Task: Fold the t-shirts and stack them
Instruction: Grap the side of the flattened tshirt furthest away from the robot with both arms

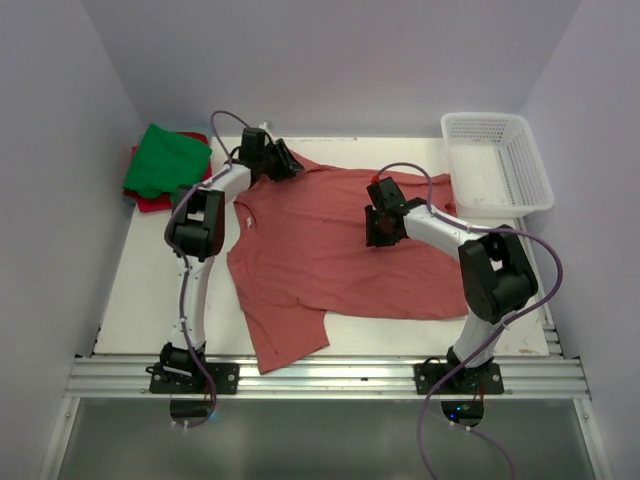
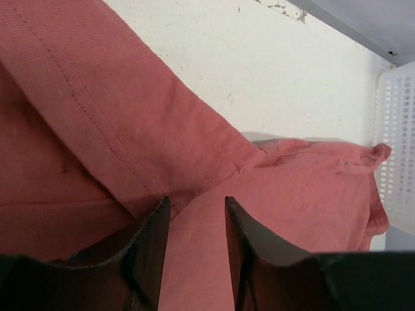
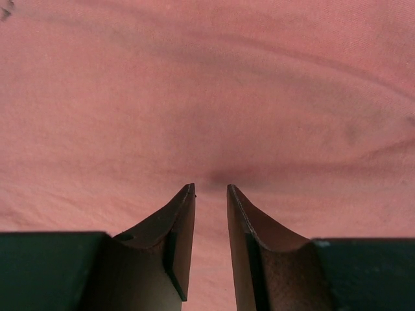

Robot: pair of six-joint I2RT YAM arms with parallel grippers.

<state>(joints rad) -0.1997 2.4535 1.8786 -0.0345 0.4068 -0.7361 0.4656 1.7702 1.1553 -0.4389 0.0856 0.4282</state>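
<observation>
Across the middle of the counter lies the brick-red tee (image 1: 320, 260), spread mostly flat and sideways, its neck end toward the left edge and its hem end toward the right. One sleeve reaches toward the far edge; the other sleeve (image 1: 285, 345) runs down to the near edge.

I have the left gripper (image 1: 292, 163) at the far sleeve, low over the cloth. From its wrist view the left gripper (image 2: 194, 202) has its jaws moderately apart, and a stitched, doubled-over sleeve hem (image 2: 97, 123) sits just ahead of the tips. Bare white counter (image 2: 292, 84) shows beyond it.

The right gripper (image 1: 377, 237) is down on the body of the tee, right of its middle. Its wrist view fills with cloth: the right gripper (image 3: 211, 188) shows only a narrow slot between the jaws, tips at the fabric, with a small dark pucker (image 3: 224, 175) just ahead of them. The cloth seen through the slot looks flat.

At the far left corner the green tee (image 1: 165, 158) sits folded on top of the red tee (image 1: 150, 203), well apart from both grippers.

A white mesh basket (image 1: 483, 119) occupies the far right corner. The brick-red tee's far hem corner (image 2: 381, 155) comes right up against the basket (image 2: 397, 129); I cannot tell whether they touch.

What stands in my way: the left arm's gripper hangs over the far shoulder, and the right arm's forearm (image 1: 445, 228) crosses the hem end, hiding cloth beneath.
</observation>
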